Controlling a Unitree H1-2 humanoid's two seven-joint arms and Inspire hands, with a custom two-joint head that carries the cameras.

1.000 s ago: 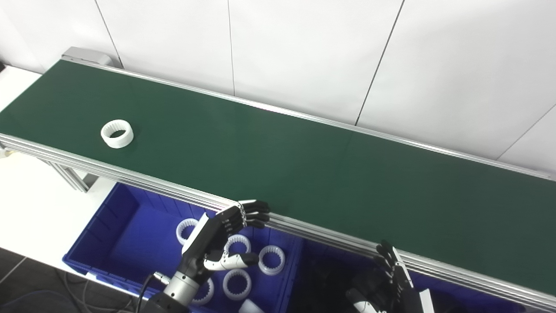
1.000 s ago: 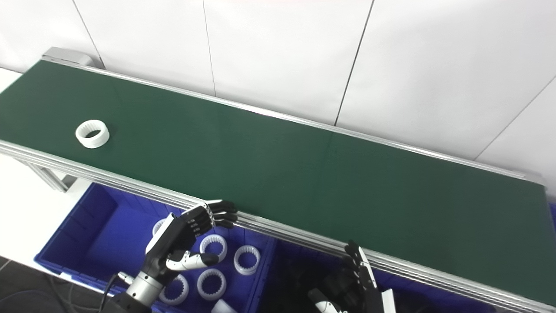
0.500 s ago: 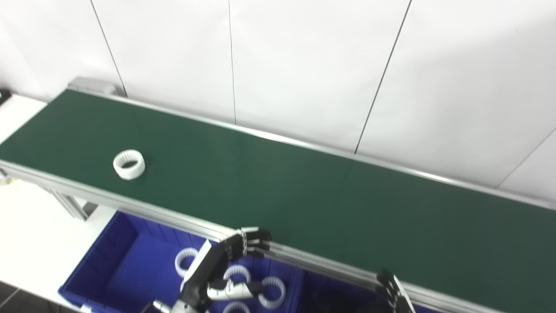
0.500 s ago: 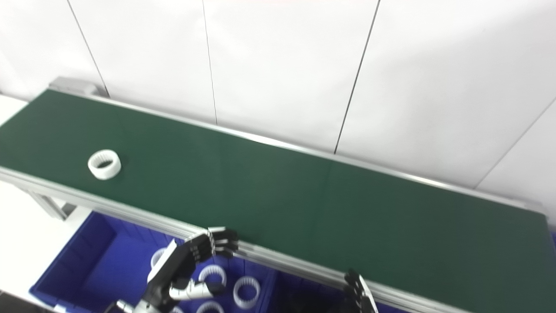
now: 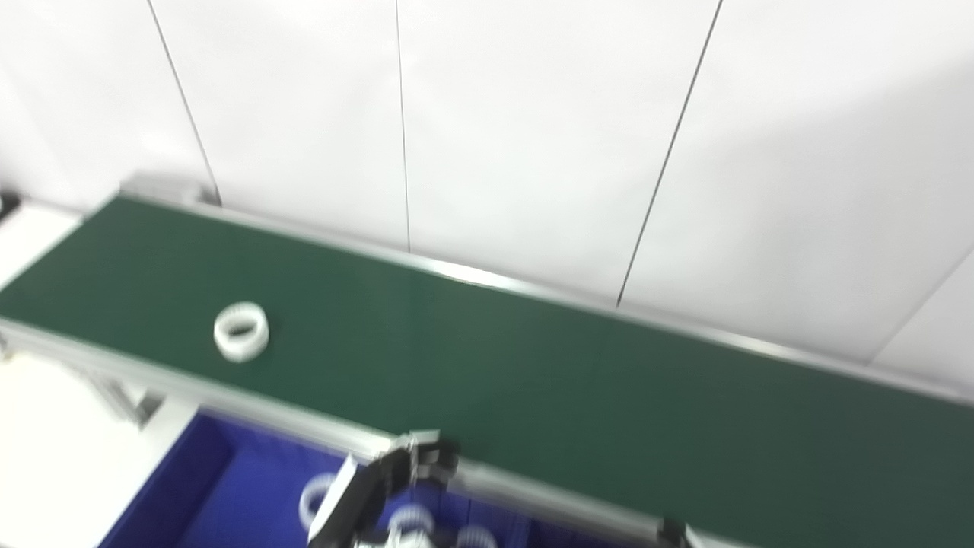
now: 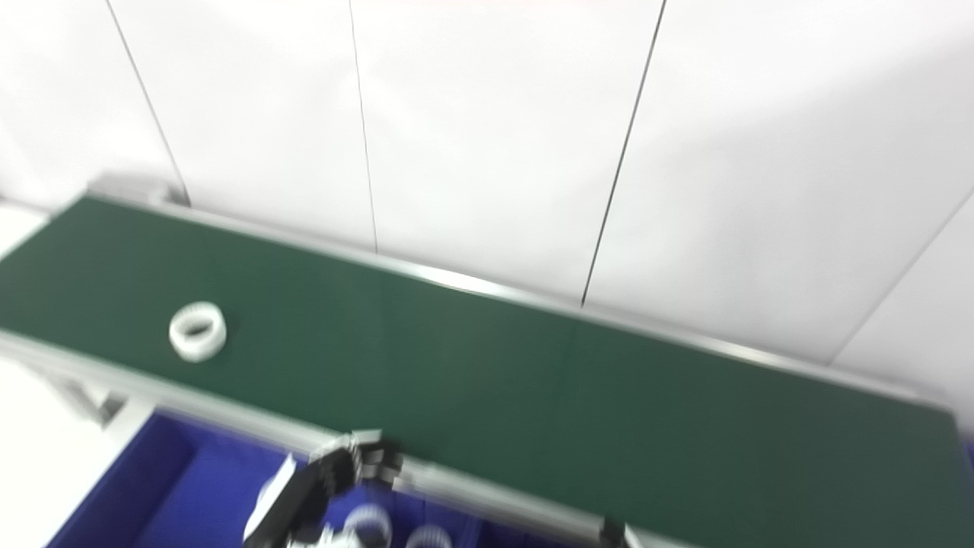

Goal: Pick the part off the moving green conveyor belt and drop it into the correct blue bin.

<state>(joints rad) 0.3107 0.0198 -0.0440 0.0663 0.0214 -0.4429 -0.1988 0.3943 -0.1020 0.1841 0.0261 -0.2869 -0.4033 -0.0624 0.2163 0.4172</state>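
White toothed ring (image 5: 241, 331) is seen lying on the green conveyor belt (image 5: 578, 396) at the left of the frame. The left hand (image 5: 380, 487) is raised at the bottom edge over the blue bin (image 5: 228, 495), fingers curled at the belt's rail, holding nothing. Only a fingertip of the right hand (image 5: 670, 530) is shown; its state cannot be told.

I noted a white panelled wall (image 5: 533, 137) behind the line, split by thin dark vertical seams (image 5: 401, 129). A white surface (image 5: 46, 457) lay at lower left. Both views were motion-blurred.
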